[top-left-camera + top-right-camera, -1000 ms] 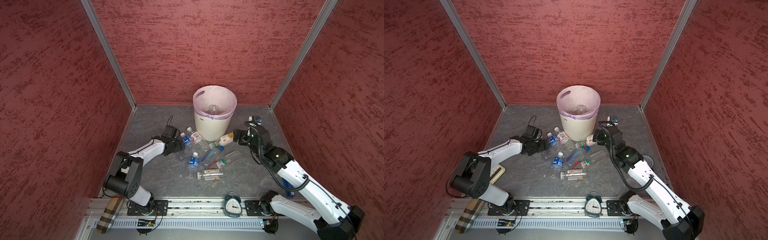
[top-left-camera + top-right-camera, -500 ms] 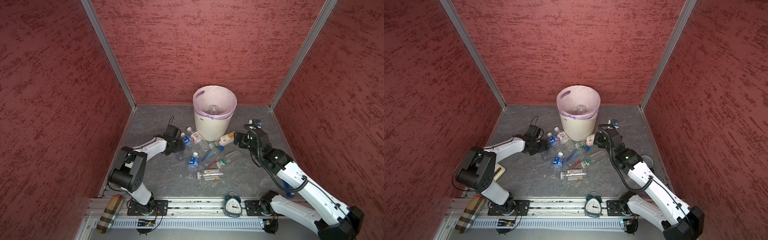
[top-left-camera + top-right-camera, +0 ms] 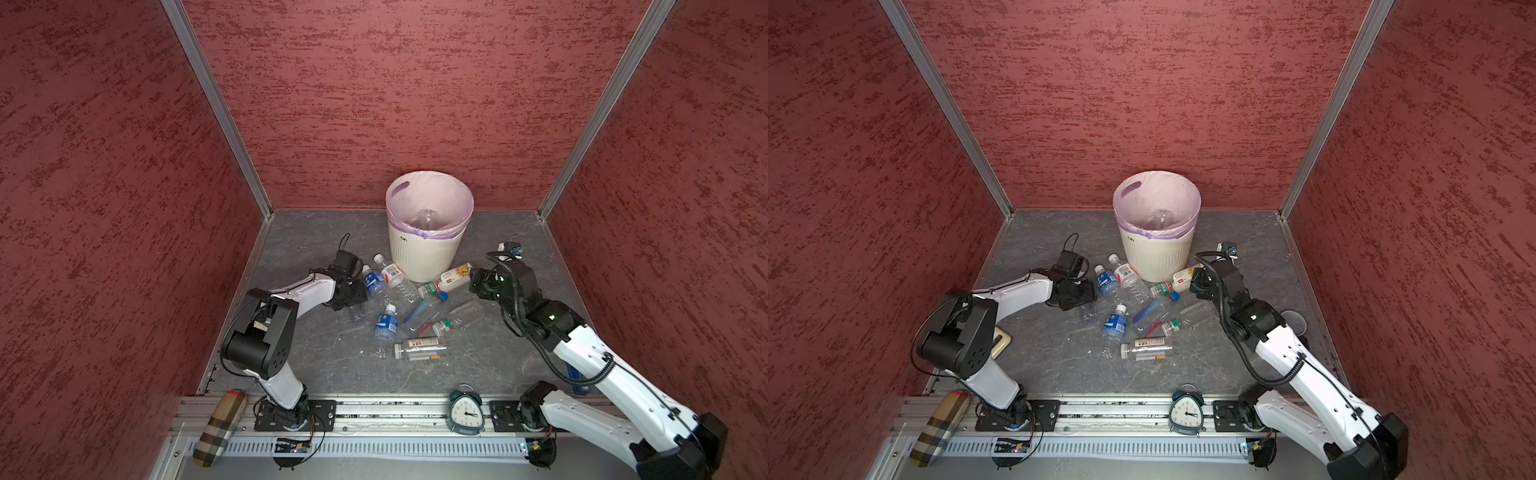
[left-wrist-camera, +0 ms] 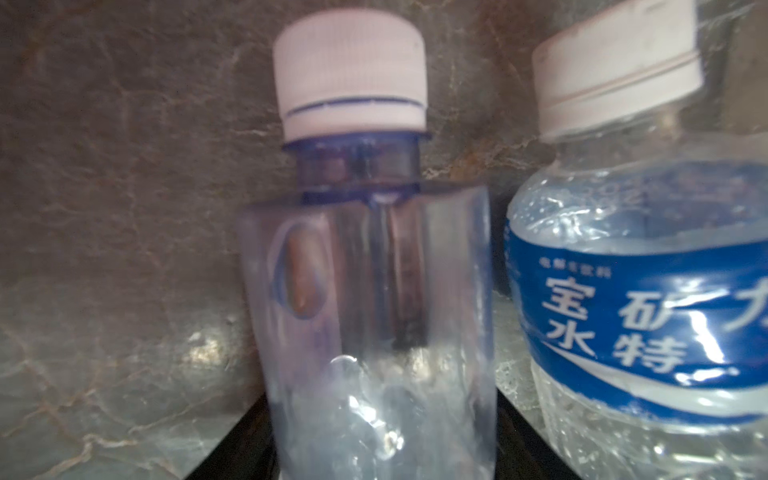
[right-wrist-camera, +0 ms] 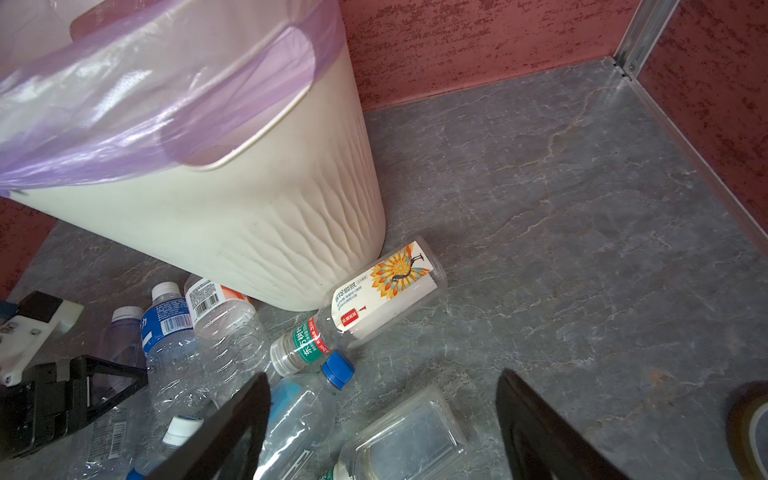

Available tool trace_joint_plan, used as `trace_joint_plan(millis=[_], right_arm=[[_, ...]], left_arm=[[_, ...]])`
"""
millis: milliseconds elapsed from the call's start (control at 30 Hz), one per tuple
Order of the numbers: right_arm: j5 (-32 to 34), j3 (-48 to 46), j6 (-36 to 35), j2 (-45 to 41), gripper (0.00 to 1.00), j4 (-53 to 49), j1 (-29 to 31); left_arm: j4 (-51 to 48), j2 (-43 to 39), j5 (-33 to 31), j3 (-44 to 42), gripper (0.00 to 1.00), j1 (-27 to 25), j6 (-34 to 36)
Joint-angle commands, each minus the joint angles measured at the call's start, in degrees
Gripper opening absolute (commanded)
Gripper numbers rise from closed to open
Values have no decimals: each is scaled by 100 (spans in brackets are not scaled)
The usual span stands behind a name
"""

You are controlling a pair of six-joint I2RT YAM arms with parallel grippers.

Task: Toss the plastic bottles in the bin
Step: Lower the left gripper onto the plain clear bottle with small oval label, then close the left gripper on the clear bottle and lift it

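— Which step are you at?
— At the pick-up. My left claw (image 4: 382, 415) has a clear bottle (image 4: 365, 257) with a white cap between its jaws. They stand right at its walls, but I cannot tell if they press it. A blue-label bottle (image 4: 623, 291) lies just beside this claw.
— And the other one?
— My right claw (image 5: 382, 376) is released, jaws wide, grasping nothing. A blue-cap bottle (image 5: 307, 407) lies under it. Ahead of it, a peacock-label bottle (image 5: 386, 291) touches the foot of the bin (image 5: 249, 232).
— What is next?
— I think the left claw must clench firmly, lift above the rim and let go over the opening. The bin stands beyond both claws.
— What is inside it?
— A lilac liner (image 3: 463, 208) and one bottle in the bin (image 3: 428, 218), as far as I see. Many bottles lie on the surface (image 5: 582, 208), so I judge most work is not done.
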Motion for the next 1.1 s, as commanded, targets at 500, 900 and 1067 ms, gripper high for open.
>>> trace_joint_plan(millis=[500,900,1067], right_arm=[[-65,-130,194,-69,72,-21,9],[-261,-491,351,118,73,378,9],[-444,-657,506,258,73,595,9]], left_arm=[[482,-582,128,-359,53,59,168],[1500,-2372,275,-1505,51,102,269],[1639,-3151,278,-1814,51,95,391]])
